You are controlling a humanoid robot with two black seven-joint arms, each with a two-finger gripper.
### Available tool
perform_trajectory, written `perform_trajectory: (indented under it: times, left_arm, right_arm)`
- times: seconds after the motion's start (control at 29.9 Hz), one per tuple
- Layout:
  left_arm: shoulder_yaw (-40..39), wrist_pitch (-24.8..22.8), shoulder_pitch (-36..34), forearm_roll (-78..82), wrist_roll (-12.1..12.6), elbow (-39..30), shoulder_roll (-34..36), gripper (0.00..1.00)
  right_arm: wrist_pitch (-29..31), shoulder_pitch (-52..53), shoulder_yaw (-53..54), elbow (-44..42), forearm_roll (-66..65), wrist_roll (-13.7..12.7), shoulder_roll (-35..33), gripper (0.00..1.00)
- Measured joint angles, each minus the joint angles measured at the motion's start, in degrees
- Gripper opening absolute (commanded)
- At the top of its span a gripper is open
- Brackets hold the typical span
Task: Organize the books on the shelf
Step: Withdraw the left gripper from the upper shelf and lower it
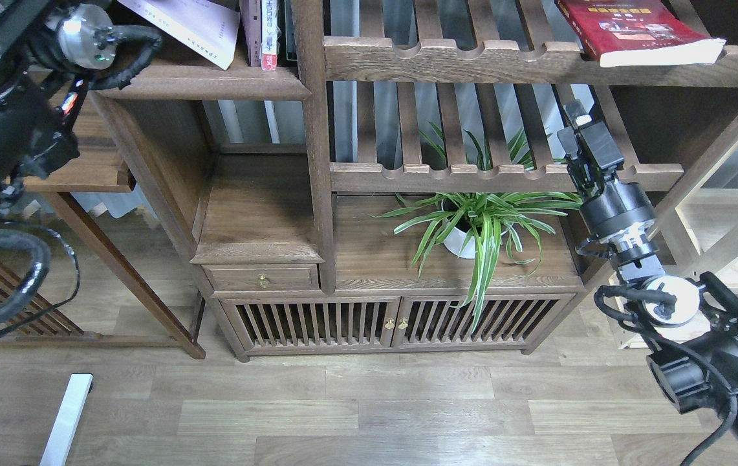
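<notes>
- I am seeing my right gripper [577, 133] pointing up in front of the lower slatted shelf [504, 176], nothing held; its fingers are viewed nearly end-on and dark, so I cannot tell how far apart they are.
- My left arm [13, 123] is entering at the top left; its far end is running off the frame, so that gripper is out of sight.
- The dark red book [634, 29] is lying flat on the upper slatted shelf [446, 58], its top cut off by the frame edge.
- The white book [187, 26] is leaning tilted on the solid-plank shelf [207, 81]; only its lower corner is showing.
- Just beside it, narrow upright books [264, 32] are standing, titles unreadable.
- The potted plant [478, 223] is partly screened by the slats.
</notes>
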Motion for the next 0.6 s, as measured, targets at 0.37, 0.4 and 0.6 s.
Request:
perform_trajectory:
  times: [0.37,0.4,0.6]
  left_arm:
    - [6.36,0.17,0.43,-0.89,-0.26,0.26,-2.72,0.49]
    - [6.82,0.25,0.43,-0.91,-0.23,0.18,-2.82,0.52]
    - [7.75,1.13,0.08,-0.94,-0.12,-0.06,-3.14,0.76]
  right_arm:
    - [0.00,0.09,0.91,-0.09,0.17,0.00,-0.34,0.83]
    - [0.00,0.09,1.00,-0.12,0.22,0.00,-0.38,0.83]
    - [0.00,0.09,1.11,-0.17,0.31,0.00,-0.47,0.83]
